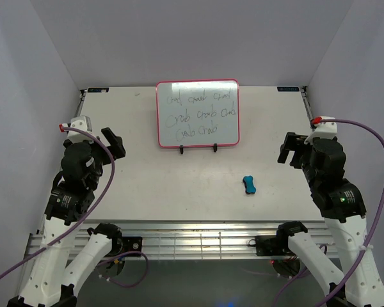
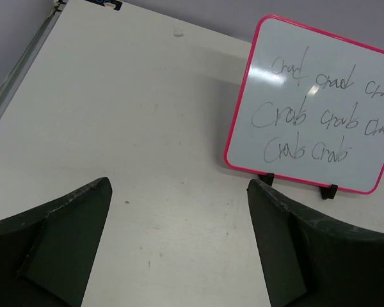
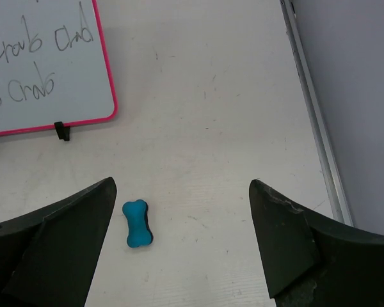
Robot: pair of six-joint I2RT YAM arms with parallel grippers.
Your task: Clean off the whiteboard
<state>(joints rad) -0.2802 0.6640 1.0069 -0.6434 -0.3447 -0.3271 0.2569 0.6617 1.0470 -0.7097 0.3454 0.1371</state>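
The whiteboard (image 1: pixel 198 114) with a pink-red frame stands tilted on a black wire stand (image 1: pixel 198 149) at the back middle of the table, bearing dark handwritten scribbles. It also shows in the left wrist view (image 2: pixel 313 105) and partly in the right wrist view (image 3: pixel 41 64). A small blue bone-shaped eraser (image 1: pixel 249 185) lies on the table in front of the board, to its right; it shows in the right wrist view (image 3: pixel 137 223). My left gripper (image 1: pixel 114 142) is open and empty at the left. My right gripper (image 1: pixel 288 151) is open and empty at the right, above and right of the eraser.
The white table (image 1: pixel 179 185) has a metal rail along its front and side edges (image 3: pixel 313 115). Grey walls enclose the table on three sides. Purple cables run along both arms.
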